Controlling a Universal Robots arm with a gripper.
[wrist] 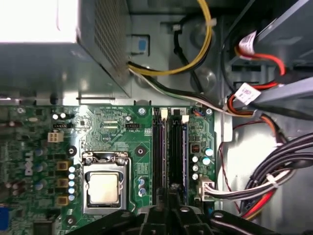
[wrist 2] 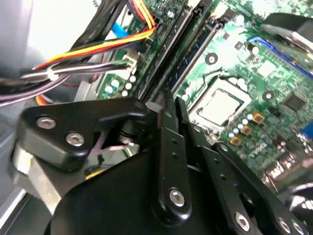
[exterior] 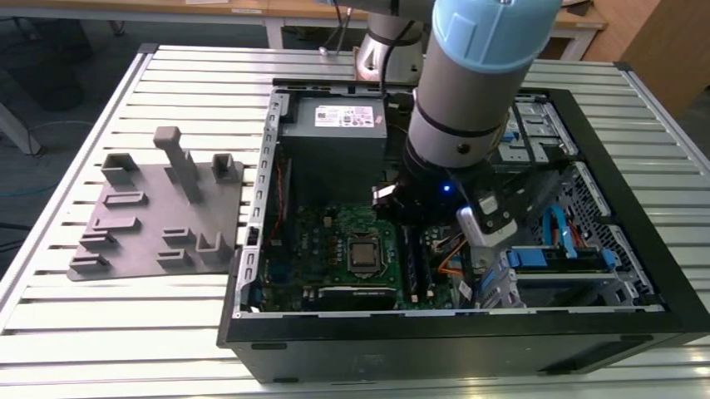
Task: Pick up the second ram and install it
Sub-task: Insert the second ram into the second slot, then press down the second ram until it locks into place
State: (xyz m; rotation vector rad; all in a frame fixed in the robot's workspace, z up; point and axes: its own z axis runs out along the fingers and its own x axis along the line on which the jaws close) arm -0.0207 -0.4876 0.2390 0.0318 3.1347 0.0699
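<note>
My gripper [wrist: 173, 192] is low over the green motherboard [wrist: 122, 132], at the memory slots beside the processor socket [wrist: 103, 187]. The second ram [wrist: 174, 152] shows edge-on as a long dark strip standing along one slot, and the fingers look shut on it. In the second wrist view the gripper [wrist 2: 171, 105] has its fingers close together at the start of the parallel slots. In the exterior view the arm's wrist covers most of the gripper [exterior: 408, 218] inside the open computer case [exterior: 466, 320].
The grey slotted tray [exterior: 155, 208] lies on the slatted table at the exterior view's left. Yellow, red and black cable bundles [wrist: 264, 186] hang close beside the slots. The power supply box [exterior: 332, 133] and drive cage [exterior: 566, 249] crowd the case.
</note>
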